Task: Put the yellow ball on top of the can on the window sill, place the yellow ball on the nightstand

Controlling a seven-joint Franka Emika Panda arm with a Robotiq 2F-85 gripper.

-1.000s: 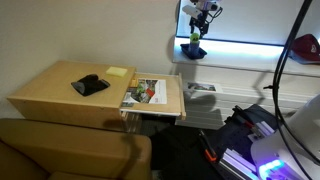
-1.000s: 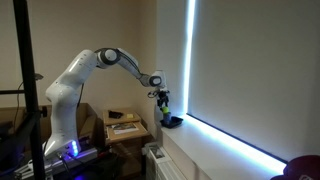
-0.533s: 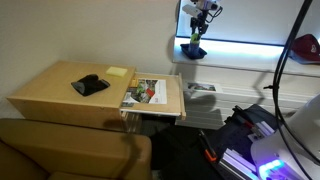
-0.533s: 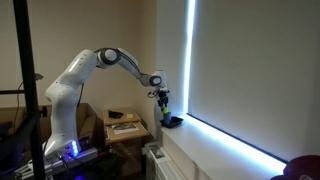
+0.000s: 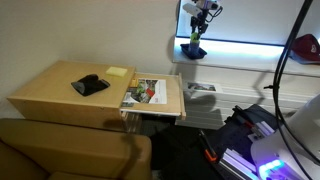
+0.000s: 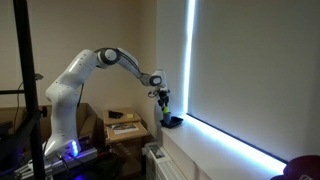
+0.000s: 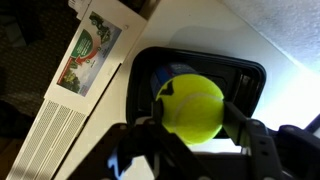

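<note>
Evidently the pincer point(image 7: 192, 121) is clamped on the yellow ball point(image 7: 190, 104), ready to lift it out of the can point(image 7: 246, 78) on the window sill point(image 5: 240, 51).

a plain beige wall point(image 5: 90, 30) backs the light wooden nightstand point(image 5: 45, 92), with a brown couch point(image 5: 60, 150) beside it. bluish-white light glows along the edges of the drawn window blind point(image 6: 240, 80) above the white window sill point(image 5: 240, 53).
</note>
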